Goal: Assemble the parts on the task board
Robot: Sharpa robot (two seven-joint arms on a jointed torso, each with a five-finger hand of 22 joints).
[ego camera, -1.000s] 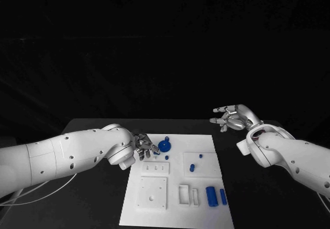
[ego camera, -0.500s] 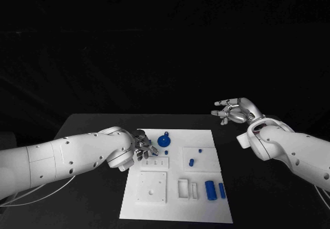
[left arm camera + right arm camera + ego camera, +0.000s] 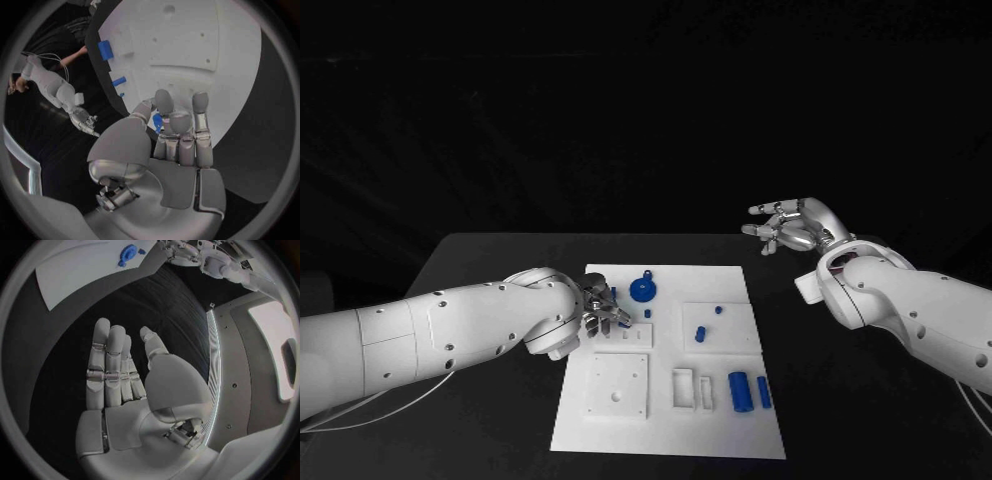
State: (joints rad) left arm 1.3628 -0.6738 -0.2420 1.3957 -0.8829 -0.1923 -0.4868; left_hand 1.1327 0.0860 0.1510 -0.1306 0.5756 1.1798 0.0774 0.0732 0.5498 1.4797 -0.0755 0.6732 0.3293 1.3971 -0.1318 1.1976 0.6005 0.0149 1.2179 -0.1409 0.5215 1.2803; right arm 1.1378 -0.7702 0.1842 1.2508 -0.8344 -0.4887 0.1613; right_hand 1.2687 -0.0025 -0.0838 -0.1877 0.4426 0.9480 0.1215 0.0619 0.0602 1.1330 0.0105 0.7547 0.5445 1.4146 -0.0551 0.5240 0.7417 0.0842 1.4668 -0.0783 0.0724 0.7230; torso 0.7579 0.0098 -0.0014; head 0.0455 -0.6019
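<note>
The white task board [image 3: 661, 430] lies mid-table. A round blue part [image 3: 643, 290] sits at its far end, small blue pegs [image 3: 700, 335] stand on a raised square, and two blue cylinders [image 3: 740, 391] lie near its right edge. My left hand [image 3: 600, 312] hovers at the board's left edge, above a small slotted block [image 3: 626, 338]. In the left wrist view its thumb and fingers [image 3: 180, 131] pinch a small blue part [image 3: 157, 121] over the board [image 3: 187, 40]. My right hand [image 3: 790, 228] hangs raised beyond the board's far right corner, fingers apart [image 3: 109, 365], holding nothing.
A white square plate [image 3: 620, 385] and a narrow white frame [image 3: 685, 388] occupy the board's near half. Black tabletop [image 3: 488, 270] surrounds the board on both sides. The right wrist view catches the board's far end with the round part [image 3: 127, 255].
The whole head view has shifted. Relative to the board, my left hand has slid slightly nearer, from beside the round part toward the slotted block. The right hand stays raised and empty.
</note>
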